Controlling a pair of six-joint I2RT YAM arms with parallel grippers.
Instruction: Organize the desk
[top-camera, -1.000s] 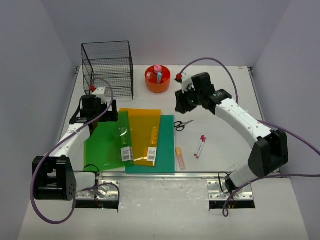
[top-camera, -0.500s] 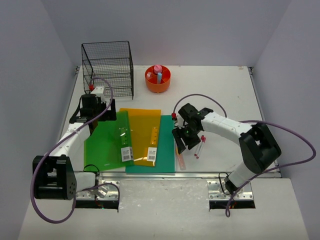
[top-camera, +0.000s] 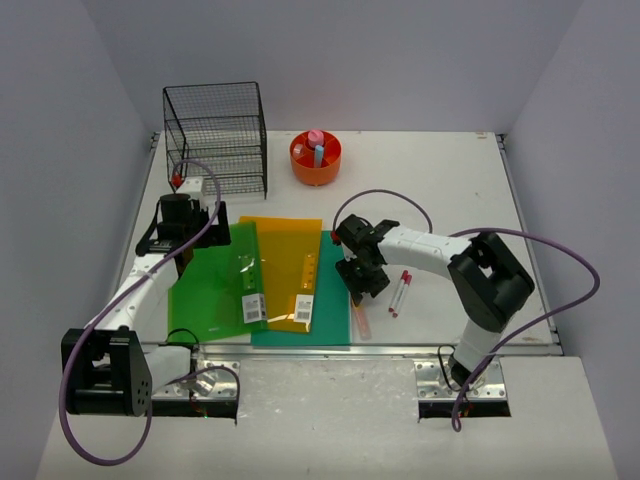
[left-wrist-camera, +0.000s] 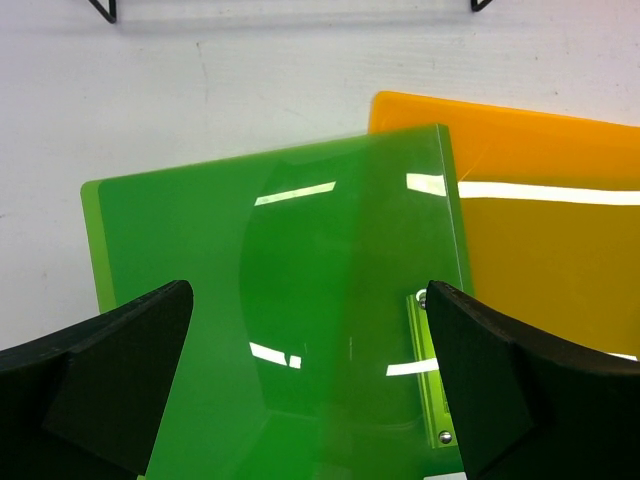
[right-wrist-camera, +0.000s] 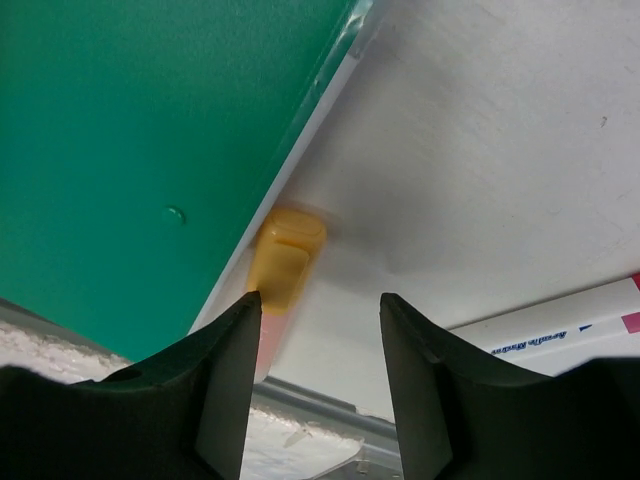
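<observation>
The white desk (top-camera: 450, 190) holds a green folder (top-camera: 215, 285), an orange folder (top-camera: 290, 260) and a teal folder (top-camera: 330, 300), overlapping near the front. A highlighter (top-camera: 360, 320) with a yellow cap and pink body lies at the teal folder's right edge. My right gripper (top-camera: 362, 285) is open just above it; in the right wrist view (right-wrist-camera: 320, 330) the highlighter (right-wrist-camera: 285, 255) sits between the fingers, close to the left one. My left gripper (top-camera: 188, 252) is open and empty over the green folder (left-wrist-camera: 300, 250).
Two red and white markers (top-camera: 400, 292) lie right of the right gripper. A black wire basket (top-camera: 215, 135) and an orange pen holder (top-camera: 315, 160) stand at the back. The metal rail (top-camera: 330, 348) runs along the front edge. Scissors seen earlier are hidden under the right arm.
My right arm swung from beside the orange holder down and forward to the highlighter by the teal folder. The left arm barely moved.
</observation>
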